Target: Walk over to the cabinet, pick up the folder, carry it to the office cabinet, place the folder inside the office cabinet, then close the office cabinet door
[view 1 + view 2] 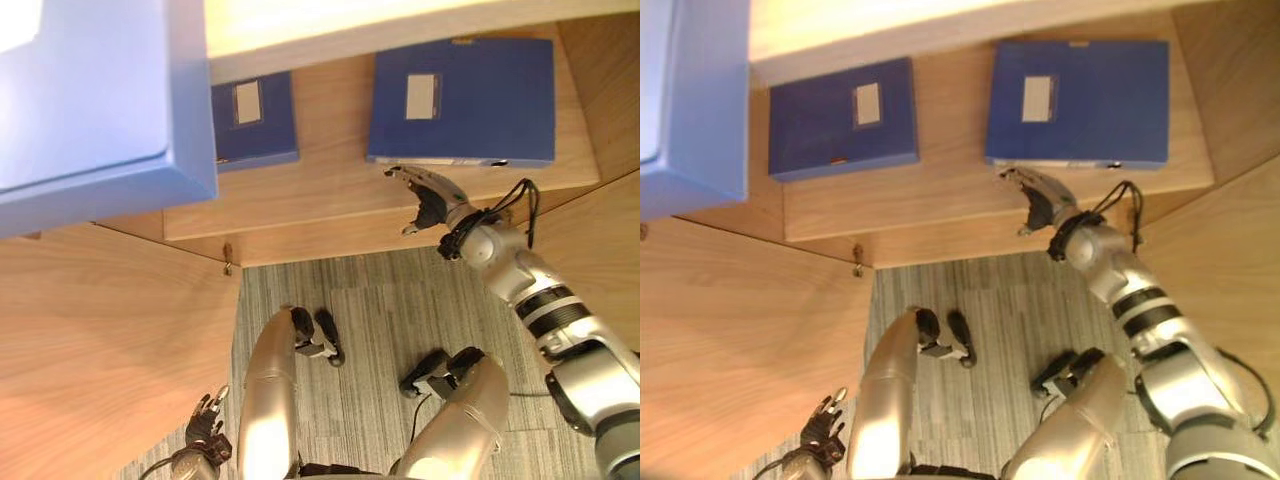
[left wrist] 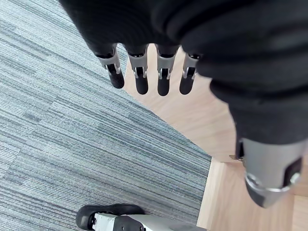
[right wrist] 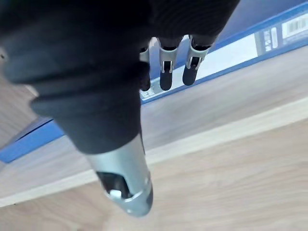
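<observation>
Fingers uncurled, the right hand (image 1: 430,195) meets the upper-right folder (image 1: 470,90), perhaps touching its edge; second folder (image 1: 255,120) and nearer blue folder (image 1: 100,100) upper left; left hand (image 1: 207,425) straight-fingered, lower left.

I can read nothing: right folder (image 1: 490,110) label (image 1: 421,96) and left folder (image 1: 272,138) label (image 1: 247,101) look blank; spine strip (image 3: 231,52) print is too small.

The larger folder (image 1: 470,100) and smaller folder (image 1: 255,120) are dark blue with pale, perhaps beige, labels (image 1: 421,96); the carpet (image 1: 370,300) is striped grey.
</observation>
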{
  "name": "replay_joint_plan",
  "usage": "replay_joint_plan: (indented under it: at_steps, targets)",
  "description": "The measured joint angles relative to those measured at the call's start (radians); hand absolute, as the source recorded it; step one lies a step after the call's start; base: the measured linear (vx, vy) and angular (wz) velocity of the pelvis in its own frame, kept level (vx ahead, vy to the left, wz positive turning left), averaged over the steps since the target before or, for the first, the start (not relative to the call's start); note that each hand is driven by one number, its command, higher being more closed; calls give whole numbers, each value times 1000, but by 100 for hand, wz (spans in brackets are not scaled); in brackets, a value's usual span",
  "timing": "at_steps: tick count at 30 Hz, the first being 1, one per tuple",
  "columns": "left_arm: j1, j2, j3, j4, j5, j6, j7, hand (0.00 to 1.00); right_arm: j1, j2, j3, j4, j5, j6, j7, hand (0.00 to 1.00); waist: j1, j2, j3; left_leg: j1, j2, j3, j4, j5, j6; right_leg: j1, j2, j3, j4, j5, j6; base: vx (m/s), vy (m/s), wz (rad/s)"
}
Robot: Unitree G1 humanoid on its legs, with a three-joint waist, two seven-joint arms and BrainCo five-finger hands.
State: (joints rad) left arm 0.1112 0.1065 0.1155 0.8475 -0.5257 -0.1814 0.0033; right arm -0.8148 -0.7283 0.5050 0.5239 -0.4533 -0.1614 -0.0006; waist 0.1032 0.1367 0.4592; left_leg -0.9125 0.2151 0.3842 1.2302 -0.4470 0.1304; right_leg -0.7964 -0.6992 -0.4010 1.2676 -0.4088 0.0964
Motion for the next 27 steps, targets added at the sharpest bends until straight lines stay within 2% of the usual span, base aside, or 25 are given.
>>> replay_joint_plan:
  at_steps: [5, 8, 13, 14, 19, 22, 27]
  targets:
    - [0, -5, 1, -91, -22, -4, -8, 0, -56, -28, -1, -31, 1, -9, -1, 0, 6, 2, 0, -68, 8, 6, 3, 20, 23, -81, -1, 10, 18, 2, -5, 0, -29, -1]
    - [0, -14, 4, -143, -22, -7, -9, 0, -80, -38, -1, -32, 1, -20, 5, 0, 13, 3, 0, -89, 13, 8, 8, 20, 22, -109, 1, 18, 28, -3, -11, -9, -60, -4]
    - [-2, -28, 10, -203, -24, -8, -9, 0, -154, -43, 0, -15, 8, -20, 14, 0, 15, 4, 1, -144, 21, 5, 15, 24, 5, -165, 2, 20, 39, -4, -17, -32, -40, 0]
    - [-1, -33, 22, -212, -25, -7, -8, 0, -170, -43, -1, 2, 39, -20, 16, 0, 18, 4, 1, -151, 20, 3, 13, 25, 3, -170, 2, 19, 39, -4, -17, -32, -21, 2]
    - [-2, -67, 81, -257, -25, -2, 7, 0, -262, -33, 0, 101, 40, -19, 29, 0, 31, 4, 1, -155, 12, 9, -10, 36, -15, -181, -1, 18, 22, -2, -18, -35, -13, 2]
    - [-1, -87, 109, -310, -25, 15, 12, 0, -325, -32, -3, 161, 40, -15, 43, 0, 41, 4, 1, -157, 7, 12, -36, 52, -30, -183, 0, 9, 3, 7, -21, -34, -15, 3]
    - [2, -127, 124, -418, -21, 48, 12, 0, -367, -34, -7, 202, 24, -14, 73, 0, 35, 3, 0, -162, -3, 2, -77, 89, -33, -170, 1, -24, -21, 21, -33, -32, -38, 10]
